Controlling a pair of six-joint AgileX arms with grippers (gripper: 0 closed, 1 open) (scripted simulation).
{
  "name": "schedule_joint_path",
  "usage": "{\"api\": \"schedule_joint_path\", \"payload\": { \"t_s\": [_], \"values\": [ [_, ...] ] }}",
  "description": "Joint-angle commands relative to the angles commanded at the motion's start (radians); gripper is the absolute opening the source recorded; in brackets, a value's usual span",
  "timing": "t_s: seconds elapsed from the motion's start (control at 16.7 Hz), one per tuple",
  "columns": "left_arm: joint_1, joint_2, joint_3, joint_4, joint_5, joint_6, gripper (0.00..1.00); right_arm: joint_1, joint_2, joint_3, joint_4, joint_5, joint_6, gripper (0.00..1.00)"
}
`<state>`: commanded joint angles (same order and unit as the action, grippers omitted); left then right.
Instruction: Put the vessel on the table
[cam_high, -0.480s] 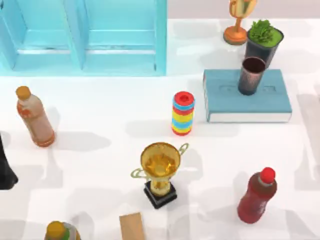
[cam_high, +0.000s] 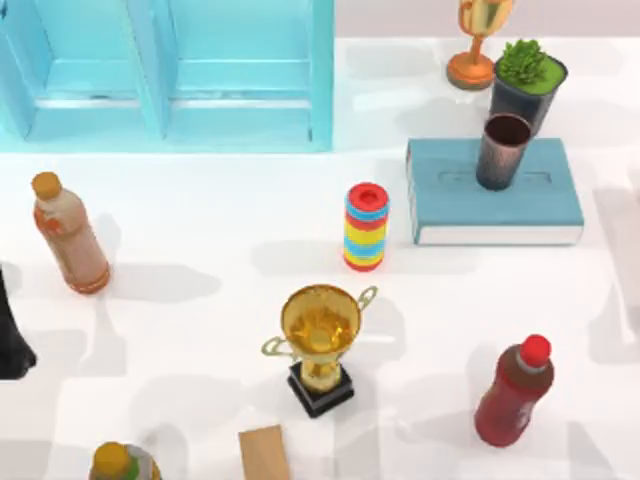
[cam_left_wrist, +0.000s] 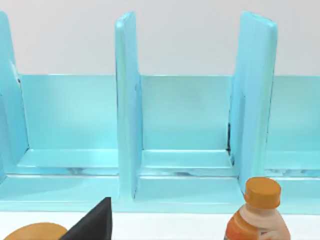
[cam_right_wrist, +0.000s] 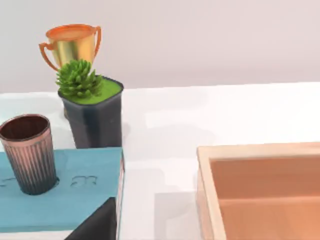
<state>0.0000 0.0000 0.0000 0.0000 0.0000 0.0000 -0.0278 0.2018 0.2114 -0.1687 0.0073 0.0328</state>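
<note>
Nothing visibly moved, vessel (cam_high: 502, 150) upright on teal book (cam_high: 520, 208), potted plant (cam_high: 527, 80) just behind, gripper states indiscernible.

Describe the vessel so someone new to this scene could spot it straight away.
Find the teal-blue book at the table's right rear. The vessel stands upright on it, just in front of the dark pot with a green plant. It is a ribbed copper-brown tumbler without handles.
</note>
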Motion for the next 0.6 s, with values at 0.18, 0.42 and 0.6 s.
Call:
{"api": "schedule_joint_path", "payload": {
  "t_s": [0.18,0.42,0.6],
  "values": [
    [0.000,0.000,0.000,0.000,0.000,0.000,1.00,-0.023,0.223,0.246,-0.167,0.009,0.034,1.00],
    [0.000,0.000,0.000,0.000,0.000,0.000,1.00,-0.036,0.612,0.681,-0.436,0.025,0.084,1.00],
    [0.000,0.000,0.000,0.000,0.000,0.000,1.00,-0.024,0.933,1.019,-0.648,0.037,0.120,1.00]
  ]
}}
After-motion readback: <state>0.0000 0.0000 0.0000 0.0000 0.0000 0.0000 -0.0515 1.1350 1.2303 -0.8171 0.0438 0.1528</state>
